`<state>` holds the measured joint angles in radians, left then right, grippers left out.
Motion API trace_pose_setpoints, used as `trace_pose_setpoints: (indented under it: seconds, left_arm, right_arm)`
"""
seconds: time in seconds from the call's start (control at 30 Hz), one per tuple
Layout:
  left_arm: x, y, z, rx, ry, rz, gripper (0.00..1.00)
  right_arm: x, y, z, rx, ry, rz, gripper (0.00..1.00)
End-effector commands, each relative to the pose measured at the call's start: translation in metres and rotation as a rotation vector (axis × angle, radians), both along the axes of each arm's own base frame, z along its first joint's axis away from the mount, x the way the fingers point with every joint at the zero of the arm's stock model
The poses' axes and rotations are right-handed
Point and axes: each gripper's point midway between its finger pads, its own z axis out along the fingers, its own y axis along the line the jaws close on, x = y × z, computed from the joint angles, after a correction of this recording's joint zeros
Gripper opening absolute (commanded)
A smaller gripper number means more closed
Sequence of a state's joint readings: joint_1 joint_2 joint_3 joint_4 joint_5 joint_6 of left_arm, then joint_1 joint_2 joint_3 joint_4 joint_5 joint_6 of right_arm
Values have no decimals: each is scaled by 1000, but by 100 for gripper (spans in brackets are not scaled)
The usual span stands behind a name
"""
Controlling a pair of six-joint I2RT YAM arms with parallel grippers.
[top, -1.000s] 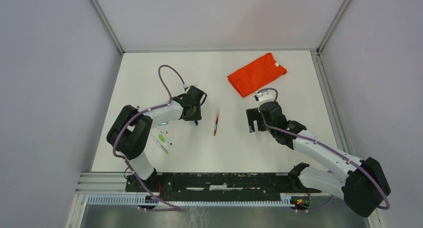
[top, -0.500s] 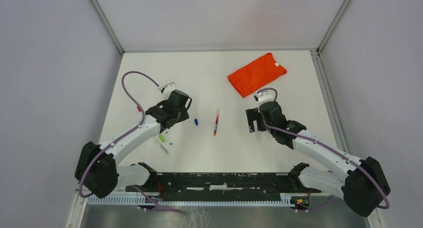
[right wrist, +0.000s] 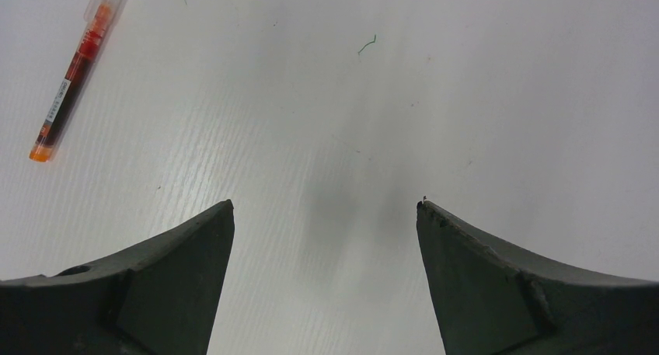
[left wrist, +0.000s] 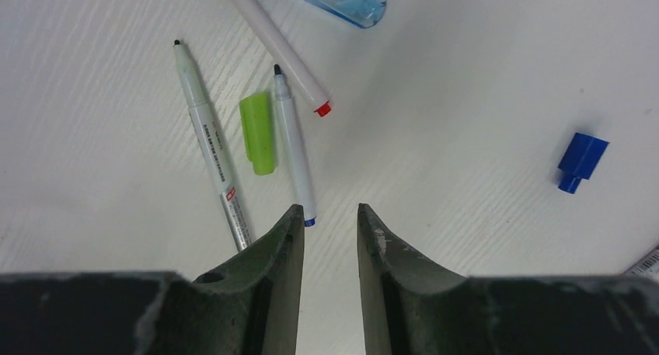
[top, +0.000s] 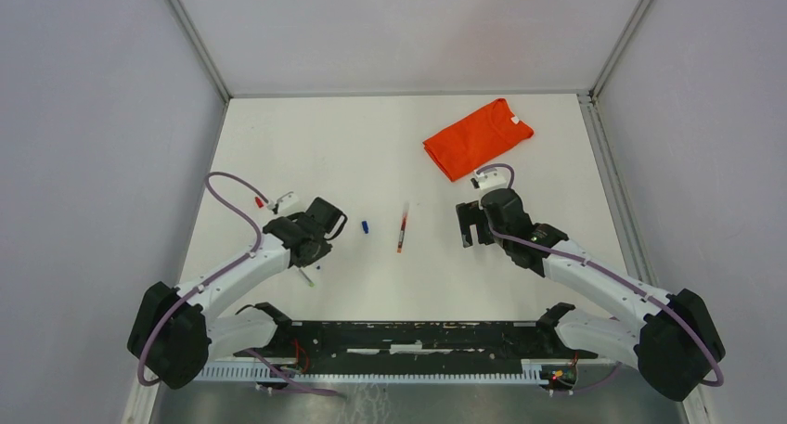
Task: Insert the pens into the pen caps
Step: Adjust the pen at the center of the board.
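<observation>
Narrowly parted and empty, the left gripper (left wrist: 329, 211) hovers over uncapped white-barrelled pens (left wrist: 295, 149) beside a lime-green plastic cap (left wrist: 258, 133), probably lining up a pick; a small blue cap (left wrist: 581, 162) lies rightward; the right gripper (right wrist: 325, 206) waits, spread wide and empty.

Left hand (left wrist: 328, 210) narrowly parted, right hand (right wrist: 325, 204) spread wide

We see the table (top: 306, 136) bright and evenly lit from above, its white a little washed out in the top view, with the arms (top: 594, 280) throwing only faint, soft shadows. Up close the pens (left wrist: 295, 149) are sharp, each with a thin pale shadow beside it. A blurry grey shadow smudges the crisp table grain by the right gripper (right wrist: 326, 203)
</observation>
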<state>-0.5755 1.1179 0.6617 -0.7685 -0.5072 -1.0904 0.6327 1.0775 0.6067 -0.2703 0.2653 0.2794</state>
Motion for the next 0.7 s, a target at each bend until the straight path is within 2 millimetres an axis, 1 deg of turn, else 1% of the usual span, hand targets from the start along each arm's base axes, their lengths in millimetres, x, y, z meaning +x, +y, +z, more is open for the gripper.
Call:
trace_pose_setpoints:
  seconds: [0.0,0.17,0.3,0.53,0.67]
  left_arm:
    - [-11,10,-17,23,43,103,36]
    - [-15,13,-31,39,70,112,35]
    - [-14,16,-39,58,72,109,34]
    - [-6,17,-45,86,72,106,33]
    - [-8,18,-50,93,83,101,29]
  right_arm:
    - [6,3,6,20,-27,-4,92]
    - [6,4,6,20,-25,-4,92]
    - [7,5,6,24,-22,-3,92]
    - [7,6,6,25,-20,1,92]
    - [7,4,6,18,-18,-5,92]
